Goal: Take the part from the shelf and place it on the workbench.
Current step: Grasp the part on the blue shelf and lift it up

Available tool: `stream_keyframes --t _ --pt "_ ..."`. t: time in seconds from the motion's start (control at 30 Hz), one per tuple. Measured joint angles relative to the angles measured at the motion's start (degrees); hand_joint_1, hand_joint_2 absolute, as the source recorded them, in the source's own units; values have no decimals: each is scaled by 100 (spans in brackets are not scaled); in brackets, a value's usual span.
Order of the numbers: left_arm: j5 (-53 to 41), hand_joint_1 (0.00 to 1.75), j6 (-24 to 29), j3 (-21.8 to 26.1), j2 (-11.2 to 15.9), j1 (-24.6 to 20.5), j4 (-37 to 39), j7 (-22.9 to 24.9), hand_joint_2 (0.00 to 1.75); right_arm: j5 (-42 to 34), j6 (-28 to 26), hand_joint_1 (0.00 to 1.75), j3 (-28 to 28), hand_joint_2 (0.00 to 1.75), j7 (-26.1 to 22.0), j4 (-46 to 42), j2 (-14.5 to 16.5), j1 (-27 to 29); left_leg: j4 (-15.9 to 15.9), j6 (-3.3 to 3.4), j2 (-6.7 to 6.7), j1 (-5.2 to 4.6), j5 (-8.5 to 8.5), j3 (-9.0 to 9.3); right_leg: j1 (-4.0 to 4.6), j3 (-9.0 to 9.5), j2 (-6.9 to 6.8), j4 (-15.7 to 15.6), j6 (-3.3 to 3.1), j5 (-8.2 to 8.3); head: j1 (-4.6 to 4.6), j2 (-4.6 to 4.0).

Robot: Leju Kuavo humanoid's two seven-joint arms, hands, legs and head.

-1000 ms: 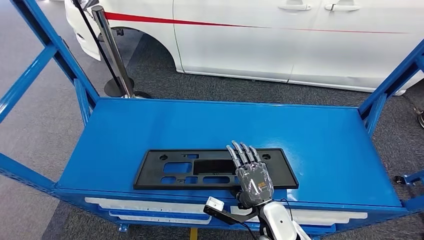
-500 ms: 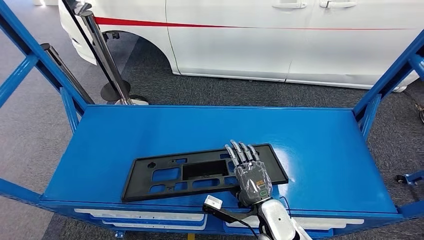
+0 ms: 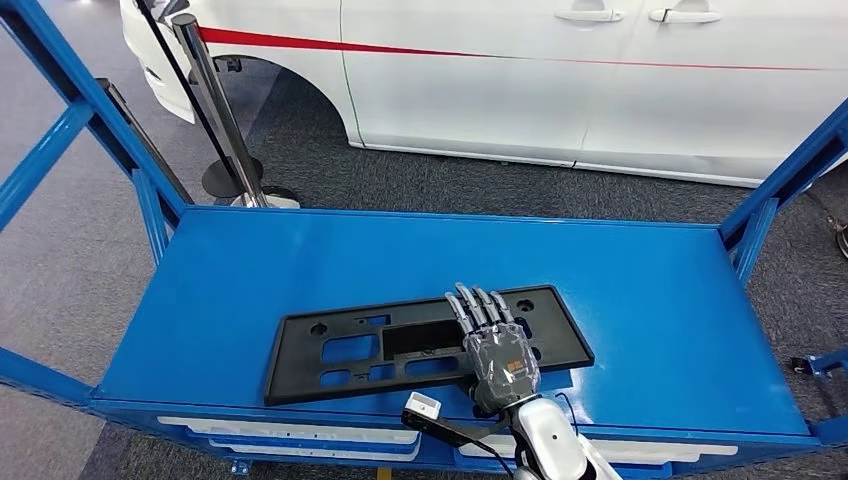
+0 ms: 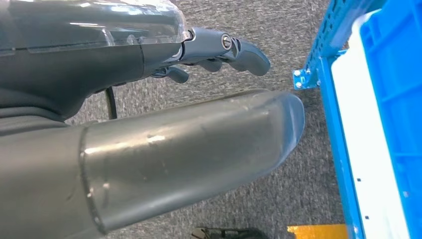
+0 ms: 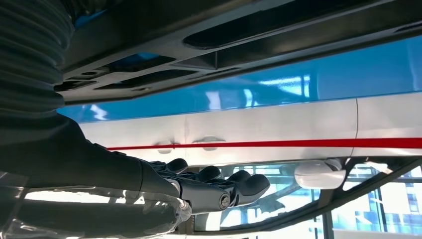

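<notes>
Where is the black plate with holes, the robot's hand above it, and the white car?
Black plate (image 3: pixel 330 352), head view, on its left half beside a cutout.
Right hand (image 3: pixel 500 358), head view, on the back of the hand.
White car (image 3: pixel 600 90), head view, on the door panel below the red stripe.

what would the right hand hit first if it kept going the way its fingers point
Likely nothing at once: the right hand hovers above the flat black plastic part, fingers pointing over bare blue metal shelf. Beyond its far edge stands the white car; depth unclear.

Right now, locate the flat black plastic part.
Head view: the black part lies on the blue shelf, near its front edge, the right hand hovering over its right end.
</notes>
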Motion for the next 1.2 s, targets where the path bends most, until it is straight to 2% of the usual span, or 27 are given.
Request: stream_keyframes --t 0.03,0.07,0.17,0.23,0.27,0.33,0.37,0.4,0.43,0.5,0.53,0.57,0.67,0.73,0.77,0.83,0.87,0.9,0.93,1.0,1.03,1.07,1.1,1.2 --pt "1 0 3 -8 1 -5 7 1 0 0 2 0 6 175 0 5 2 -14 19 -26 -2 -7 -15 -6 9 112 3 -243 -19 73 -2 -1" --pt "2 0 6 -13 3 -8 9 1 0 0 3 0 10 175 0 12 3 -25 30 -56 -3 -14 -24 -12 20 156 7 -351 -39 80 -3 0" --pt "8 0 14 -28 9 -14 17 3 0 0 22 0 22 175 -2 32 9 -41 38 -151 -1 -5 -38 -11 27 159 16 -382 -125 104 -5 -1" --pt "25 0 26 -58 14 -19 31 7 0 -4 57 0 46 175 -4 39 20 -71 287 -213 2 10 -225 -114 4 170 4 -422 -195 131 -7 -2" --pt "40 0 33 -77 17 -22 42 15 0 -14 81 34 62 175 -4 49 28 -87 584 -238 5 19 -402 -246 0 171 -7 -430 -217 138 -8 -2" --pt "71 0 45 -111 21 -26 76 47 0 -56 143 118 94 175 1 94 43 -106 1329 -272 6 28 -749 -584 6 161 -20 -429 -235 139 -9 -2" --pt "88 0 58 -131 28 -25 96 68 0 -85 188 161 109 175 14 134 49 -110 1575 -281 6 30 -812 -695 10 162 -24 -428 -237 138 -9 -2" --pt "104 0 73 -157 38 -23 119 87 0 -120 246 171 122 175 39 184 55 -118 1605 -279 6 29 -757 -708 12 164 -26 -426 -237 138 -9 -2" --pt "120 0 90 -193 51 -24 139 105 0 -159 315 173 131 175 73 240 68 -130 1400 -268 6 29 -596 -609 13 170 -25 -425 -236 137 -9 -1" --pt "160 0 116 -269 79 -33 175 134 0 -245 456 175 138 175 145 343 102 -177 597 -222 6 23 -209 -218 19 184 -19 -423 -223 134 -9 -1" --pt "181 0 126 -304 92 -41 189 148 0 -278 513 175 137 175 168 384 121 -208 260 -197 5 12 -96 -57 28 183 -13 -419 -205 133 -8 -1" --pt "209 0 136 -337 104 -45 203 163 0 -300 550 175 137 175 182 418 134 -236 61 -173 3 -1 -52 33 35 179 -8 -418 -181 137 -7 -2" --pt "286 0 157 -418 131 -41 242 194 0 -325 594 175 136 175 192 481 156 -275 -46 -97 4 -11 -24 61 37 171 -1 -435 -86 155 -6 -2" --pt "311 0 163 -463 140 -38 267 198 0 -338 601 175 130 175 197 499 160 -284 -102 -22 14 20 25 72 37 99 -1 -261 -34 13 -3 -2" --pt "315 0 166 -486 144 -38 278 199 0 -345 603 175 126 175 201 507 160 -287 -123 8 19 34 43 73 34 -12 -1 -8 -17 -150 -1 -1" --pt "319 0 173 -520 153 -36 293 201 0 -361 611 175 122 175 209 529 159 -285 -124 28 22 27 49 56 25 -362 -1 749 4 -533 1 -1" --pt "321 0 175 -528 156 -31 301 202 0 -366 620 175 121 175 215 539 158 -280 -121 29 23 24 48 52 22 -506 -1 1057 13 -636 0 -1" --pt "327 0 177 -533 159 -26 309 204 0 -368 635 175 121 175 220 545 159 -277 -117 28 22 23 47 51 21 -568 -2 1188 16 -630 -1 -1" --pt "337 0 178 -537 161 -22 318 205 0 -368 650 175 119 175 225 549 160 -275 -112 26 18 22 45 56 20 -513 -2 1083 12 -507 0 -1" --pt "364 0 179 -551 162 -20 336 205 0 -362 678 175 105 175 232 542 160 -276 -97 10 5 22 31 73 22 -142 -5 333 -21 -101 1 -1" --pt "378 0 179 -559 162 -21 345 205 0 -356 691 175 96 175 237 532 160 -276 -76 -9 -3 10 18 70 32 42 -5 -49 -42 39 1 -1" --pt "393 0 181 -568 162 -20 352 205 0 -346 709 175 87 175 243 512 161 -274 -61 -31 -8 -1 9 61 38 159 -4 -310 -62 113 -2 -2" --pt "407 0 183 -574 162 -18 357 205 0 -333 735 175 79 175 246 484 161 -269 -51 -58 -12 -11 4 50 48 201 -1 -424 -80 121 -3 -2" --pt "439 0 190 -585 171 -11 364 205 0 -299 809 175 48 175 252 396 162 -250 -33 -154 -10 -4 -20 35 49 204 9 -466 -157 140 -5 -1"
